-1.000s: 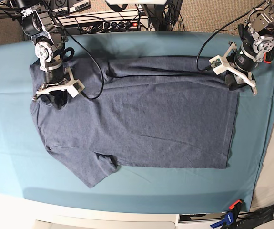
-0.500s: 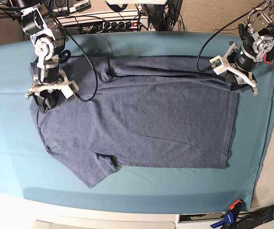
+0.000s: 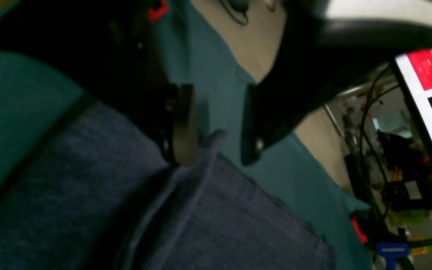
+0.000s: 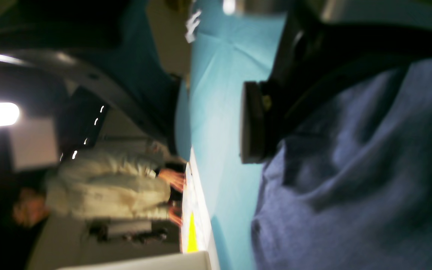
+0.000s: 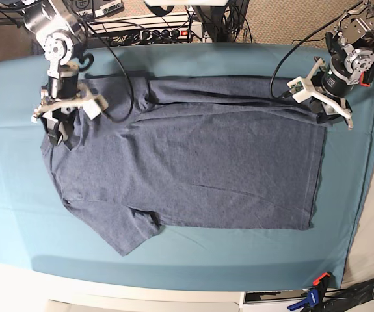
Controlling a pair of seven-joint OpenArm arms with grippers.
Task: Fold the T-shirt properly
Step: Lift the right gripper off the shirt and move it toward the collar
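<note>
The teal cloth (image 5: 193, 260) covered pretty much the whole table, and the shirt (image 5: 200, 169) was spread flat across the middle of it, plain side up, hem toward the base view's right and collar end toward its left. One sleeve (image 5: 131, 235) stuck out along the near edge, and the far edge had a long fold running across it (image 5: 226, 97).

The right gripper (image 5: 58, 130) sat over the shirt's far left corner, by the shoulder. In its wrist view the one pad I could see (image 4: 251, 123) was just off the shirt's edge with cloth showing next to it, nothing pinched, fingers apart.

The left gripper (image 5: 326, 107) hovered at the far right corner of the hem. From its wrist cam the fingers (image 3: 182, 123) were apart, with a little nub of the hem corner (image 3: 212, 140) poking up between them, right against one pad but not clamped.
</note>
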